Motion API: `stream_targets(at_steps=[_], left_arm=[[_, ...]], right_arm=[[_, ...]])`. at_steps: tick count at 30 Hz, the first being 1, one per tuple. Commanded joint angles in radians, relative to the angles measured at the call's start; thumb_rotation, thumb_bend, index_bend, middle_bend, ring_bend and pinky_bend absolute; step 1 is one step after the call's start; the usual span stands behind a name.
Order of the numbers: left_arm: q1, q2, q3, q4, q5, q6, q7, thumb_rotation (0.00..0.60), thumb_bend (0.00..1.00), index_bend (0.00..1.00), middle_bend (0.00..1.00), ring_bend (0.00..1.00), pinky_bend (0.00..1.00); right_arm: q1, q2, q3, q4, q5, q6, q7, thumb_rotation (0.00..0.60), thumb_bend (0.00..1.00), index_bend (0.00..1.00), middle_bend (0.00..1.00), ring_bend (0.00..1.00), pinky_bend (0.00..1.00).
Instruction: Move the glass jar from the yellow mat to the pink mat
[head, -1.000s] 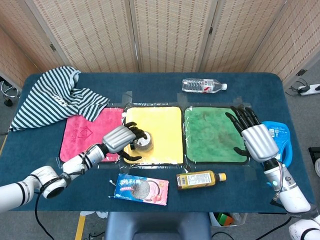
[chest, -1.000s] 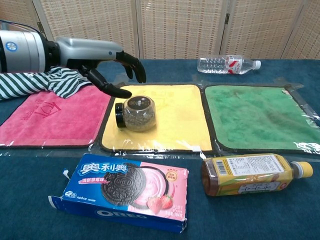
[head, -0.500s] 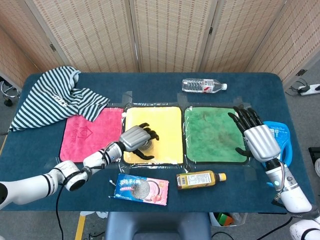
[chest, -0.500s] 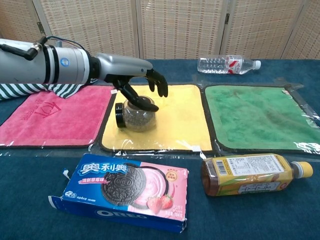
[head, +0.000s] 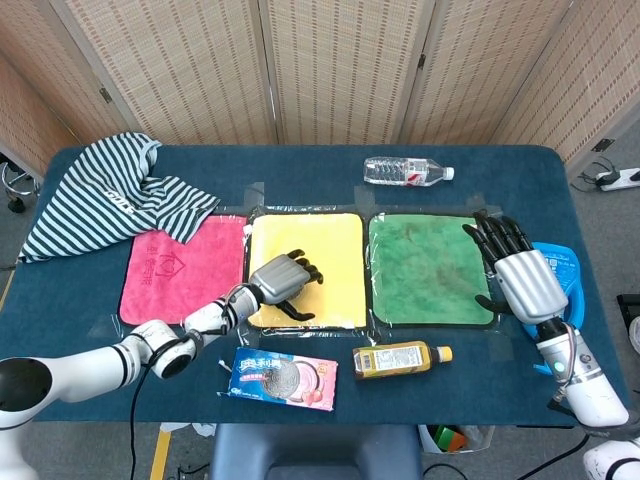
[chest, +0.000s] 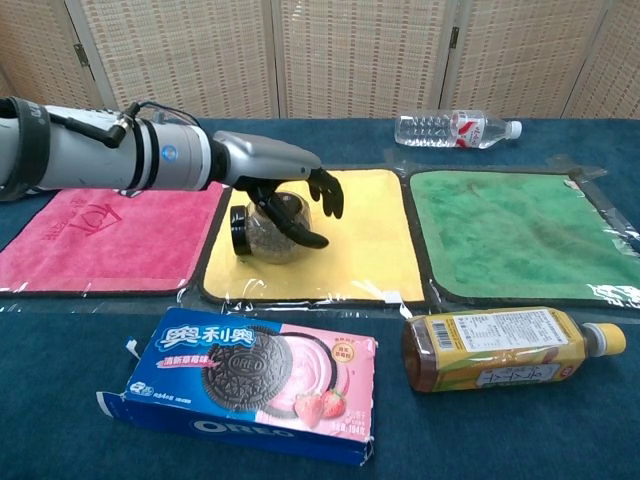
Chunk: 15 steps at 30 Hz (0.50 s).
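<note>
Overhead, the head view counts three mats in a row on the blue table (head: 300, 165): one pink mat (head: 180, 268), one yellow mat (head: 310, 262), one green mat (head: 430, 268). There are two bottles, a clear water bottle (head: 408, 171) lying beyond the mats and an amber drink bottle (head: 400, 358) lying in front, plus one cookie box (head: 283, 378), one striped shirt (head: 105, 195) and one blue object (head: 558, 275) at the far right edge. The left hand (head: 285, 285) lies over the near part of the yellow mat, covering the jar from this angle. The right hand (head: 515, 275) hovers by the green mat's right edge, fingers spread, holding nothing. Since half a second ago the left hand has slid a little further forward and lower over the jar; the right hand has barely shifted.

In the chest view, the one glass jar (chest: 262, 228) lies on its side on the yellow mat (chest: 350, 250), black lid toward the pink mat (chest: 100, 235). The left hand (chest: 290, 195) cups it from above, fingers curled over its far side, thumb under the front; a firm grip cannot be confirmed. A second ago that hand was raised clear of the jar. The cookie box (chest: 250, 385) reads "OREO", with Chinese characters above. The amber drink bottle (chest: 500, 350) carries a label too small to read; the water bottle (chest: 455, 128) has a red-and-white label.
</note>
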Motion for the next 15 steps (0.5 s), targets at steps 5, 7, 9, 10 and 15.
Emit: stream_targets(at_steps=[5, 7, 9, 10, 15], left_arm=[[-0.009, -0.017, 0.025, 0.021, 0.009, 0.004, 0.034, 0.253, 0.28, 0.29, 0.27, 0.21, 0.12], [-0.009, -0.018, 0.029, 0.024, 0.010, 0.009, 0.038, 0.256, 0.28, 0.33, 0.28, 0.22, 0.12], [-0.007, -0.013, 0.032, 0.024, 0.014, 0.015, 0.038, 0.257, 0.28, 0.35, 0.31, 0.23, 0.13], [-0.006, -0.011, 0.036, 0.025, 0.017, 0.018, 0.039, 0.257, 0.28, 0.36, 0.32, 0.24, 0.13], [0.007, 0.013, 0.056, 0.020, 0.036, 0.035, 0.037, 0.257, 0.28, 0.40, 0.36, 0.27, 0.14]], right_arm=[[-0.005, 0.001, 0.002, -0.003, -0.002, 0.004, 0.002, 0.600, 0.09, 0.00, 0.00, 0.02, 0.00], [-0.007, 0.001, 0.003, -0.003, -0.002, 0.005, 0.003, 0.600, 0.09, 0.00, 0.00, 0.02, 0.00], [-0.008, 0.000, 0.004, -0.003, -0.002, 0.005, 0.005, 0.600, 0.09, 0.00, 0.00, 0.02, 0.00], [-0.008, -0.001, 0.004, -0.003, -0.002, 0.005, 0.006, 0.600, 0.09, 0.00, 0.00, 0.02, 0.00], [-0.009, -0.005, 0.006, 0.000, -0.003, 0.004, 0.010, 0.600, 0.09, 0.00, 0.00, 0.02, 0.00]])
